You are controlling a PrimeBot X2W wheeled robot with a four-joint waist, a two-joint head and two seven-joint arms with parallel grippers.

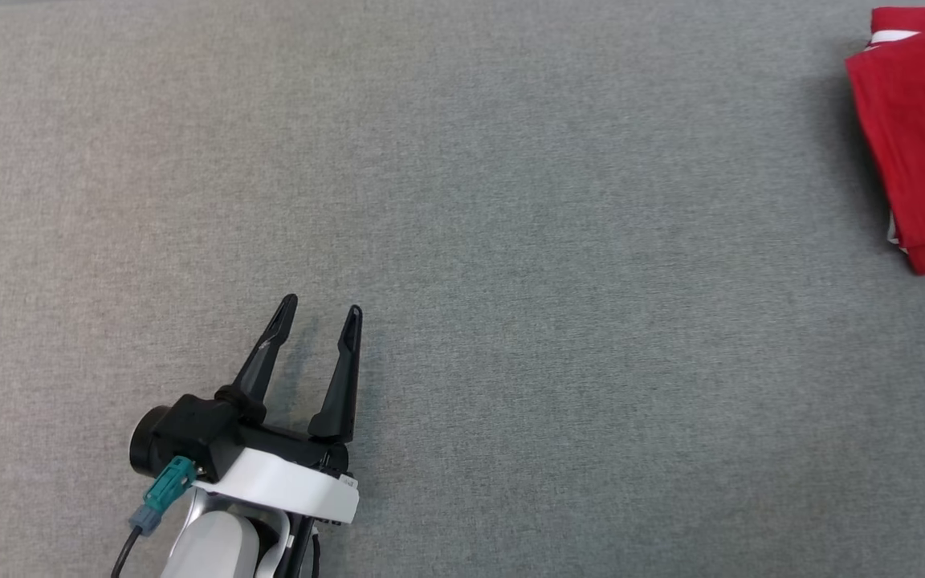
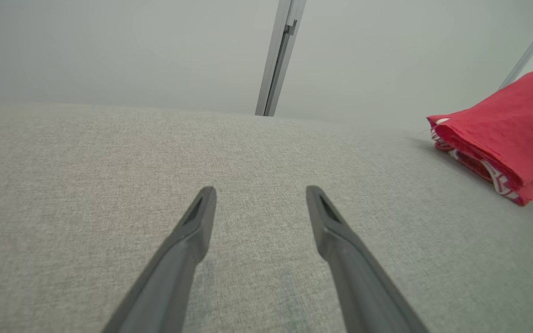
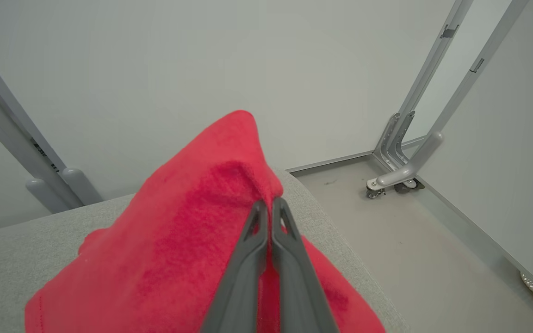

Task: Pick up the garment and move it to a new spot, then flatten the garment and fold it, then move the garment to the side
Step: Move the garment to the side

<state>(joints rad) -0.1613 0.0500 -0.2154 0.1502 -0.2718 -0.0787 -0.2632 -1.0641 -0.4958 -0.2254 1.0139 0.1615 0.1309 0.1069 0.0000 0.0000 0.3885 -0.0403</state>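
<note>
— What kind of room are you in?
— I read it as a robotics lab: plain pale walls [image 3: 155, 55], a grey metal frame [image 3: 405, 172] standing on casters [image 3: 375, 193], a bare floor [image 3: 410, 249], and a grey cloth-covered worktop [image 1: 511, 241] before me.

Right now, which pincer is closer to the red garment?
Right. The right pincer is shut on the red garment; the left pincer is open, far to its left.

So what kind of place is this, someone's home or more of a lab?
Most likely a robot lab or test bay, not a home: a grey cloth-covered worktable, bare pale walls, and metal frame posts on castors standing on a plain floor.
</note>
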